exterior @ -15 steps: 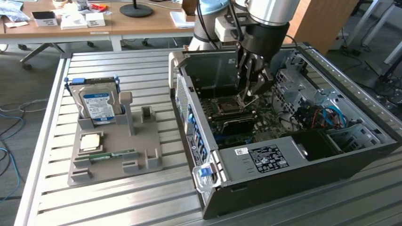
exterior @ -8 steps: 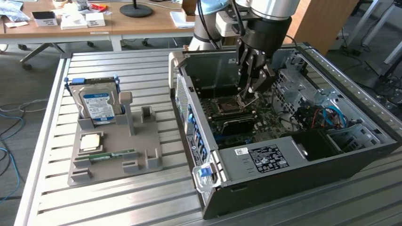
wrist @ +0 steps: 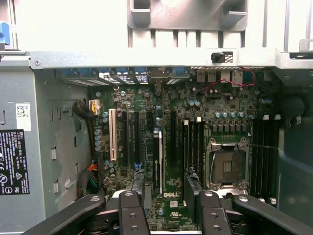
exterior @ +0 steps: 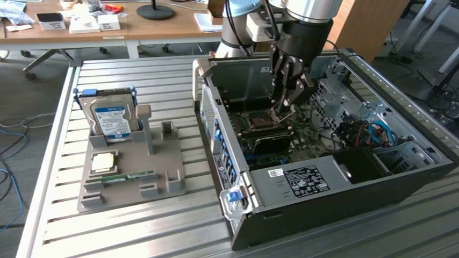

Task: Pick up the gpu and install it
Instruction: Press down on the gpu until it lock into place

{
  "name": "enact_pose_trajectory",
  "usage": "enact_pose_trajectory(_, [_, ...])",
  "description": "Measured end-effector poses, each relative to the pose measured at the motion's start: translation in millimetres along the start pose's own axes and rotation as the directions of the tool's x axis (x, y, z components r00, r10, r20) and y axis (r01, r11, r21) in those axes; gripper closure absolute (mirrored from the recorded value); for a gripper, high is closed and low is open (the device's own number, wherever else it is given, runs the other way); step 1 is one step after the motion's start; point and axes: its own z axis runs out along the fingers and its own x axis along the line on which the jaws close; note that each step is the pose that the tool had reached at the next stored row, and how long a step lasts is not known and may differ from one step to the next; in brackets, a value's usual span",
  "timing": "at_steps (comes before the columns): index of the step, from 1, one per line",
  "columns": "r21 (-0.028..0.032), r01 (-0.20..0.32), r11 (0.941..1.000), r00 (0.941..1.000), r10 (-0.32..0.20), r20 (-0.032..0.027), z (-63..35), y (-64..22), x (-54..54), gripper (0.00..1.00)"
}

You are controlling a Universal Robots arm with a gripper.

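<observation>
The gripper point(wrist: 168, 215) is hovering inside the computer case point(exterior: 401, 177) with its jaws spread wide and gripping nothing. The gpu point(wrist: 157, 161) is standing edge-on in a motherboard slot just beside the CPU socket point(wrist: 225, 166). By the look of it the installing step is wrapping up, with the card released in place. Any next move is calling for a straight, clean path that avoids knocking the card.

Wooden desks point(exterior: 143, 29), grey floor point(exterior: 29, 102), daylight
</observation>
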Motion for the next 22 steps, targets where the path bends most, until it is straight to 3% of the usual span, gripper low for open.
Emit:
enact_pose_trajectory(5, [0.0, 0.0, 1.0, 1.0, 0.0, 0.0, 0.0, 0.0, 0.0, 0.56])
enact_pose_trajectory(10, [0.0, 0.0, 1.0, 1.0, 0.0, 0.0, 0.0, 0.0, 0.0, 0.8])
enact_pose_trajectory(12, [0.0, 0.0, 1.0, 1.0, 0.0, 0.0, 0.0, 0.0, 0.0, 0.8])
enact_pose_trajectory(14, [0.0, 0.0, 1.0, 1.0, 0.0, 0.0, 0.0, 0.0, 0.0, 0.89])
enact_pose_trajectory(22, [-0.0001, 0.0, 1.0, 1.0, 0.0, -0.0002, 0.3, 0.0, 0.0, 0.89])
